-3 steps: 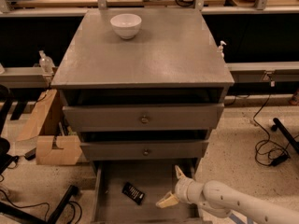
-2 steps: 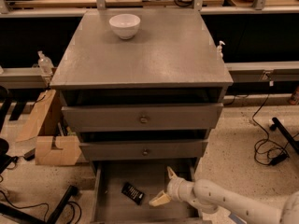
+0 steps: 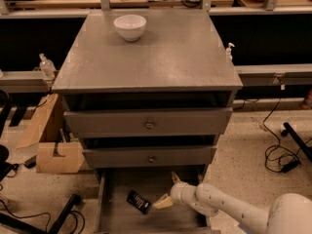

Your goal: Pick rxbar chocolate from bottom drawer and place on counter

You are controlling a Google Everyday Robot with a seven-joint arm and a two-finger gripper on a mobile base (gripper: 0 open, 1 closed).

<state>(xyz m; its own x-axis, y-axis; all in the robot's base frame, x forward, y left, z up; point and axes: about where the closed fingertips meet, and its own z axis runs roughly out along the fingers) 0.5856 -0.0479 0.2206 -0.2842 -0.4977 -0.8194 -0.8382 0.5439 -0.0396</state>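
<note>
The rxbar chocolate (image 3: pixel 138 201), a small black bar, lies flat and tilted on the grey floor of the open bottom drawer (image 3: pixel 146 221), left of its middle. My gripper (image 3: pixel 168 190) reaches into the drawer from the right on a white arm. Its two pale fingers are spread apart: the lower fingertip (image 3: pixel 161 203) is just right of the bar, the upper one (image 3: pixel 175 178) is farther back. It holds nothing. The counter (image 3: pixel 161 57) is the grey cabinet top above.
A white bowl (image 3: pixel 129 26) stands at the back left of the counter. Two upper drawers with knobs (image 3: pixel 149 125) are slightly out. A cardboard box (image 3: pixel 51 145) sits left of the cabinet. Cables (image 3: pixel 280 157) lie on the floor at right.
My gripper and arm have moved left inside the bottom drawer, closer to the black bar. The bar has not moved.
</note>
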